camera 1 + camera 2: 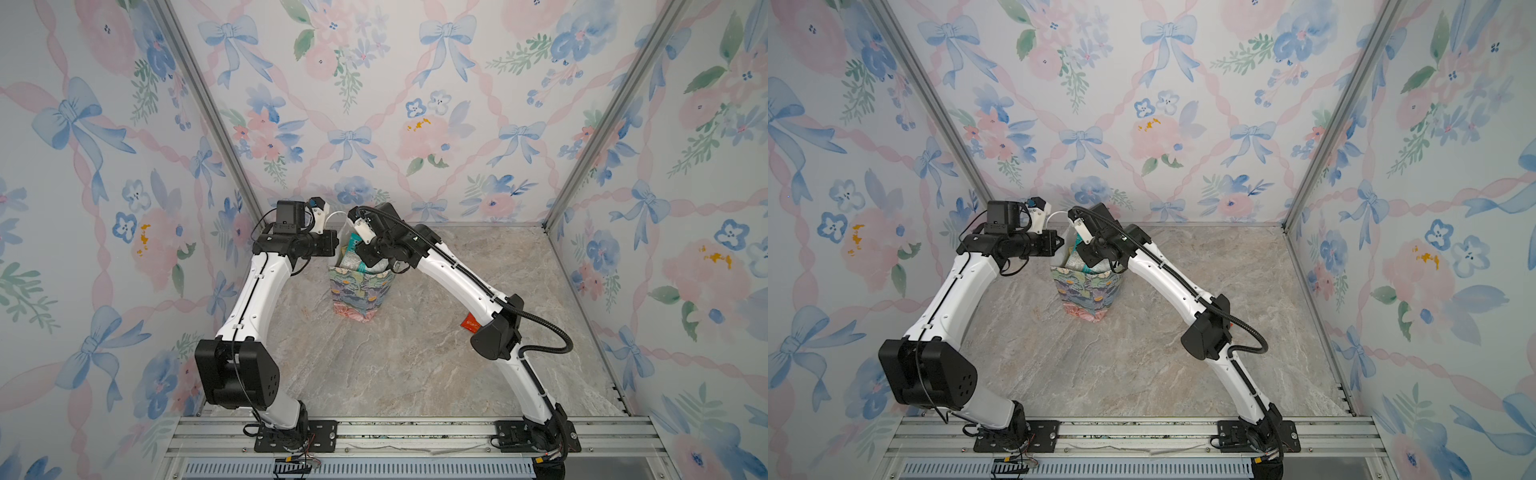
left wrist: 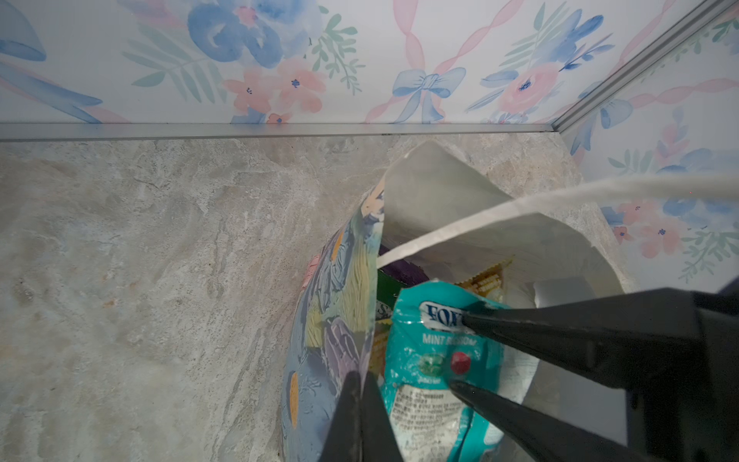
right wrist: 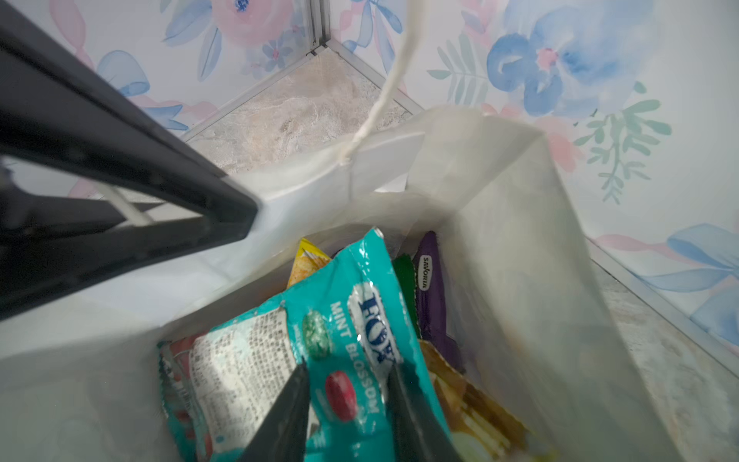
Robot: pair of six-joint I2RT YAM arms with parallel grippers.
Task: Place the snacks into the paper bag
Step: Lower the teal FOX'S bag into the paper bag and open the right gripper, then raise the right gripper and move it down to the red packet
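The paper bag (image 1: 357,291) (image 1: 1084,291) stands upright at the left back of the table. My left gripper (image 2: 360,380) is shut on its left wall (image 2: 332,320) at the rim. Inside it a teal FOX'S packet (image 3: 352,288) (image 2: 420,344) leans on purple (image 3: 432,304), green (image 3: 404,272) and yellow (image 3: 308,260) snacks. My right gripper (image 3: 348,374) reaches into the mouth with its fingers apart, the tips against the teal packet's face; I cannot tell whether they pinch it. A small red-orange packet (image 1: 471,322) lies on the table beside my right arm's elbow.
A white cord handle (image 3: 384,92) (image 2: 560,196) arches over the bag's mouth. Flowered walls close in the back and both sides. An aluminium rail (image 1: 415,432) with both arm bases runs along the front edge.
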